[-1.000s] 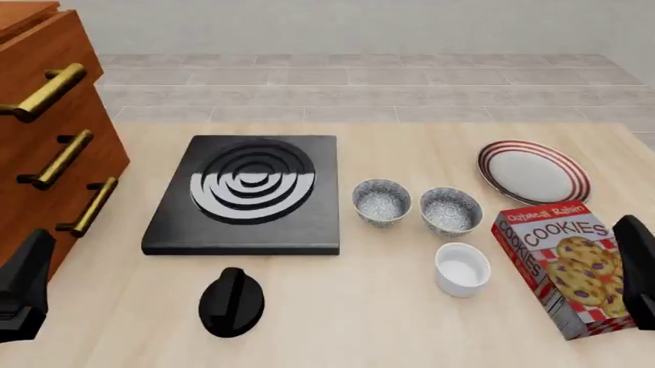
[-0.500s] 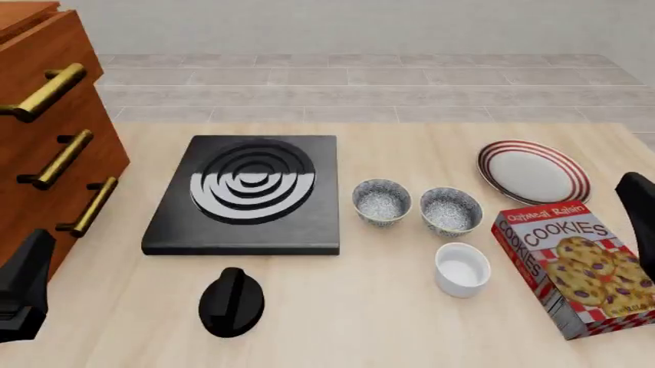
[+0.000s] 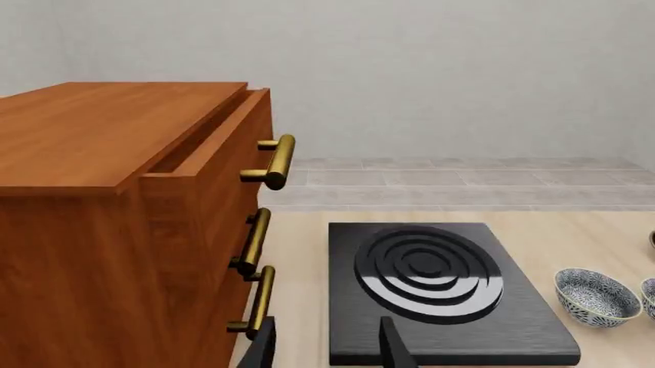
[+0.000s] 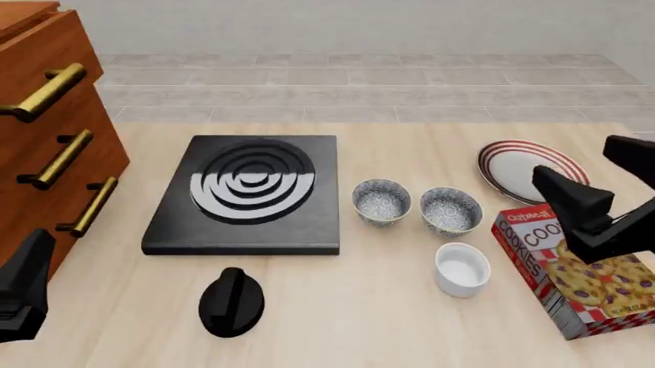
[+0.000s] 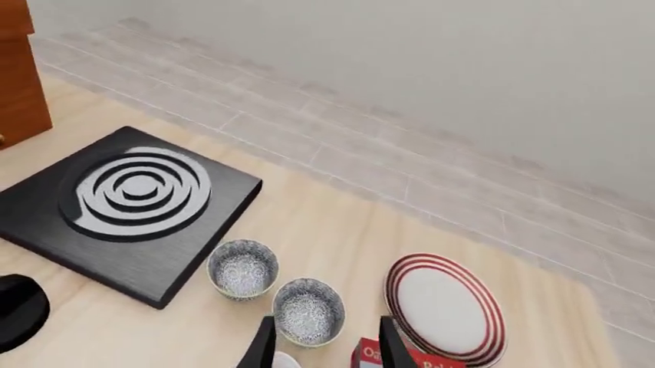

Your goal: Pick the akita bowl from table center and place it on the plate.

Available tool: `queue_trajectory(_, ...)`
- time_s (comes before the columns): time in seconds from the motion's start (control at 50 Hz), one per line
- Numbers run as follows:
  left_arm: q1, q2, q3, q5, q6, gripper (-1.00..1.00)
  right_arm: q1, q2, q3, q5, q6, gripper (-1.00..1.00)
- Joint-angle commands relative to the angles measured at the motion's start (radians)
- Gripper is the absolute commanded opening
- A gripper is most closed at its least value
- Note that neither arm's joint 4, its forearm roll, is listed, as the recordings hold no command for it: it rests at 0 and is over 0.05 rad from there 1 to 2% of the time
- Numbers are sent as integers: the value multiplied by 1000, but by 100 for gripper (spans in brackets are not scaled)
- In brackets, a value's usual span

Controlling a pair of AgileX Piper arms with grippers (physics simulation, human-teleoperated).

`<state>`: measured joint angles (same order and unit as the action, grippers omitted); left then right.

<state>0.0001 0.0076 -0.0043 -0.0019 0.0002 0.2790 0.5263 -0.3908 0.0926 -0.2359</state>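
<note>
Akita bowl [image 4: 382, 202] sits upright, mouth up, near the bench [image 4: 409, 307] centre, just right of the black hotplate [image 4: 248, 192]; being round, it has no long axis. Its look-alike twin bowl [image 4: 450, 211] stands just beside it on the right. The plate [image 4: 532, 171] lies flat, farther right and back. The right pincer [image 4: 614, 184] hangs above the cookie box [image 4: 578, 268], fingers spread and released, angled toward the bowls. The left pincer [image 3: 324, 345] stays low at the near left edge beside the wooden drawers [image 4: 51, 153], its fingers parted and grasping nothing.
</note>
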Motion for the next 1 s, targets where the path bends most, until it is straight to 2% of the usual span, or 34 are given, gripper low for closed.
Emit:
queue_trajectory(0.02,0,0,0,0,-1,100,47,89,-7,-23,-32,100)
queue_trajectory(0.24,0,1,0,0,0,100,63,150,-36,-16,-47,100)
queue_trajectory(0.32,0,0,0,0,0,100,76,180,-47,-17,-75,100)
queue_trajectory(0.56,0,0,0,0,0,100,100,239,-118,32,-106,100)
queue_trajectory(0.66,0,0,0,0,0,100,121,272,-150,58,-101,100)
queue_trajectory(0.88,0,0,0,0,0,100,145,353,-185,72,-166,100)
queue_trajectory(1.0,0,0,0,0,0,100,150,386,-196,63,-174,100)
